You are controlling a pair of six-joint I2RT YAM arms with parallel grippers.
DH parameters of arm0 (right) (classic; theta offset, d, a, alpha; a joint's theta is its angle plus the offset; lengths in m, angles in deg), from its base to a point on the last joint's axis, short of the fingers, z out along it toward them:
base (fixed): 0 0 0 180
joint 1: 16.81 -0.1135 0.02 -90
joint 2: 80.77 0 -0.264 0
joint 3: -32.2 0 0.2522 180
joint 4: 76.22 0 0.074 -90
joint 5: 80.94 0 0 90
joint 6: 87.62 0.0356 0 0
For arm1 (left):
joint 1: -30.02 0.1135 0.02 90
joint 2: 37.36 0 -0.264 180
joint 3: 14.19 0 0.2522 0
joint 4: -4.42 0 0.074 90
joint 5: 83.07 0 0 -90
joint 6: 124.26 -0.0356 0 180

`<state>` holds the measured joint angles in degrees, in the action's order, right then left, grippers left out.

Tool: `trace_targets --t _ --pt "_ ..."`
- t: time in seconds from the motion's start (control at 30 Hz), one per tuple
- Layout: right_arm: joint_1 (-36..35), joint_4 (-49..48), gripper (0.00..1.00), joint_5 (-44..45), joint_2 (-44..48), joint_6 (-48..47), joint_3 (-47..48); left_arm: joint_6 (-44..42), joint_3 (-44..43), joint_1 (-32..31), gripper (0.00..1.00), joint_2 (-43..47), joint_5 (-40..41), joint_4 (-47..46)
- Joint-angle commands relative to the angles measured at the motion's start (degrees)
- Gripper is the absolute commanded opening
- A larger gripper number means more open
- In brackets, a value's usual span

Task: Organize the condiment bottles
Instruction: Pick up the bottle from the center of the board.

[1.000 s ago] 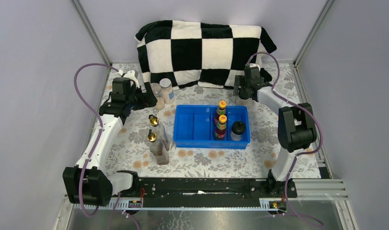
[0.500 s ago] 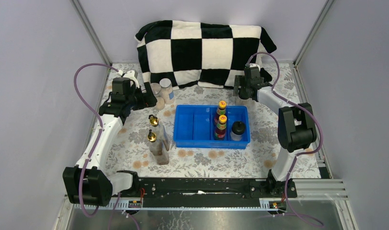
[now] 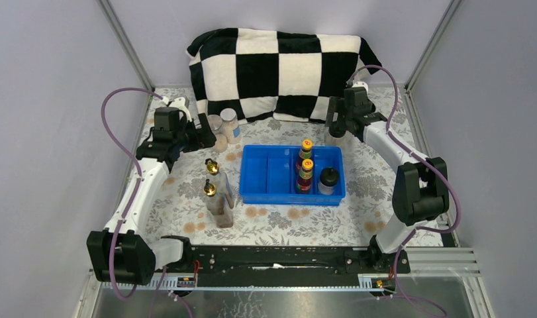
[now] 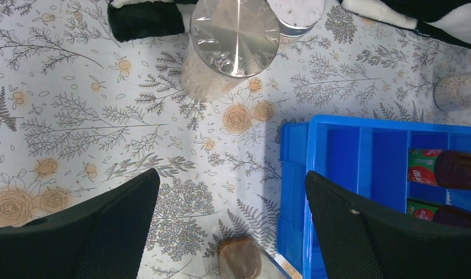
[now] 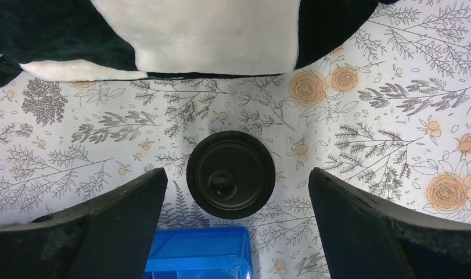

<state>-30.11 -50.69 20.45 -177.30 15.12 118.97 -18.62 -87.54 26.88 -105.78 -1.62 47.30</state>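
Two sauce bottles (image 3: 304, 177) and one black-capped shaker (image 3: 328, 180) stand in the blue tray (image 3: 265, 173). Left of it on the worktop (image 3: 279, 222) stand two gold-topped bottles (image 3: 219, 205) and two grey-lidded jars (image 3: 230, 126). The left fingers (image 4: 105, 232) spread empty; the right fingers (image 5: 105, 232) spread above a second shaker (image 5: 230, 174).

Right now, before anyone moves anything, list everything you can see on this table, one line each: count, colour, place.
blue divided plastic tray: one, blue, table centre.
floral tablecloth: one, pale, covering the table.
checked soft cushion: one, black and white, back edge.
red-brown sauce bottles with yellow caps: two, red-brown, standing in the tray, one behind the other.
round black-capped shakers: two, black tops; one in the tray's right compartment, one on the cloth behind the tray.
clear gold-topped bottles: two, clear, on the cloth left of the tray.
clear grey-lidded jars: two, clear, back left beside the cushion.
left gripper: one, black, open, near the jars.
right gripper: one, black, open, over the loose shaker.
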Motion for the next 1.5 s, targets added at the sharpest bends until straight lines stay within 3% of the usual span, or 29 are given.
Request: trace_targets --t 0.0,0.27,0.83,1.17,1.33,1.47 --pt "-0.32 0.06 1.00 0.49 1.44 0.67 0.73 -0.96 0.67 0.41 0.99 0.28 0.46 -2.32" --pt "-0.71 1.52 1.00 0.22 2.23 0.67 1.67 -1.05 0.63 0.50 0.99 0.40 0.55 -2.32" --pt "-1.16 6.38 1.00 -0.36 15.24 -1.19 6.80 -0.70 0.60 0.68 0.99 2.23 0.82 -2.61" --pt "-1.11 8.03 1.00 -2.42 1.40 -2.73 9.40 -0.70 0.71 0.76 0.99 2.24 1.14 -2.60" --pt "-1.09 1.03 0.96 -2.51 -0.09 -2.23 3.75 -0.70 0.66 1.11 0.99 2.00 1.28 -2.51" --pt "-1.12 0.88 0.94 -1.71 -2.92 -2.01 3.71 -0.70 0.75 1.18 0.99 2.11 1.17 -2.53"
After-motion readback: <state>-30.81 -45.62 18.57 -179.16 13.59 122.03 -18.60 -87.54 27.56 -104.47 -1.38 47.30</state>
